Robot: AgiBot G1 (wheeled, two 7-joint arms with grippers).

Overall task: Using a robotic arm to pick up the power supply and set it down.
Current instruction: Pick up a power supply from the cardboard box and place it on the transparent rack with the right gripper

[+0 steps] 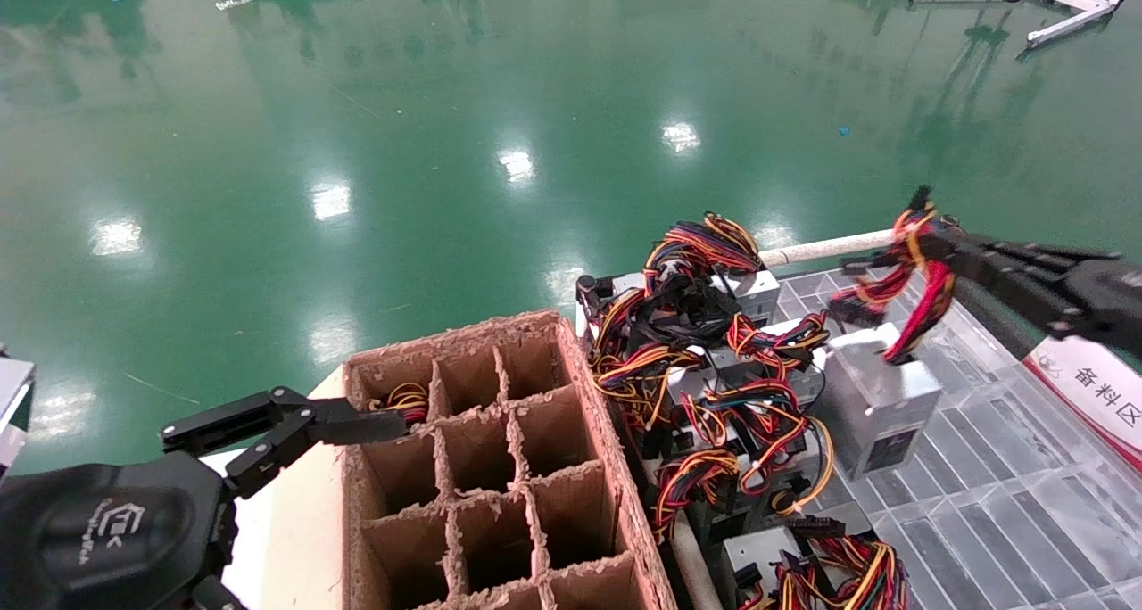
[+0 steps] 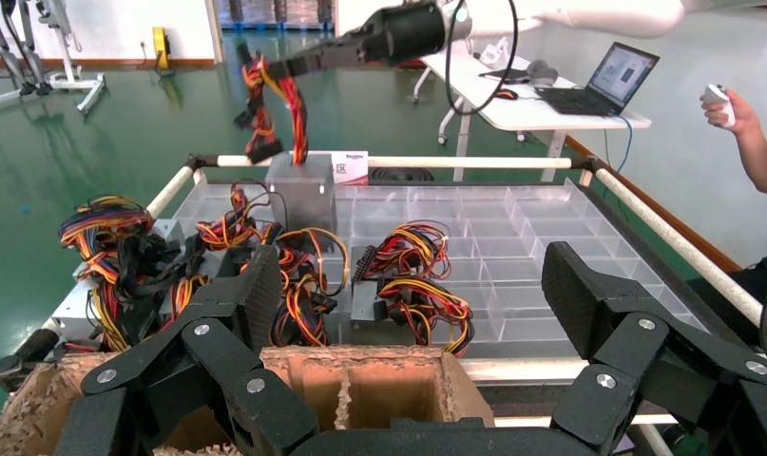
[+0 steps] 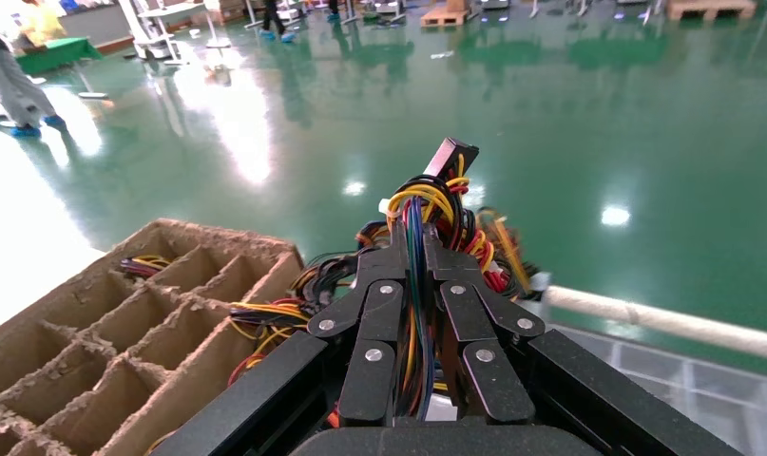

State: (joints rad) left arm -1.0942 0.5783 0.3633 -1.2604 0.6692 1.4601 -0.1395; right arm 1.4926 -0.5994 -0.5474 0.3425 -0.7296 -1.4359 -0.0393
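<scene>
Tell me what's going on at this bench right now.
The right tool is shut on the cable bundle of one power supply, whose metal box hangs from those wires over the clear plastic divider tray. More power supplies lie tangled at the tray's near-left side. The left tool is open and rests at the edge of the cardboard grid box, one of whose far cells already holds cables.
</scene>
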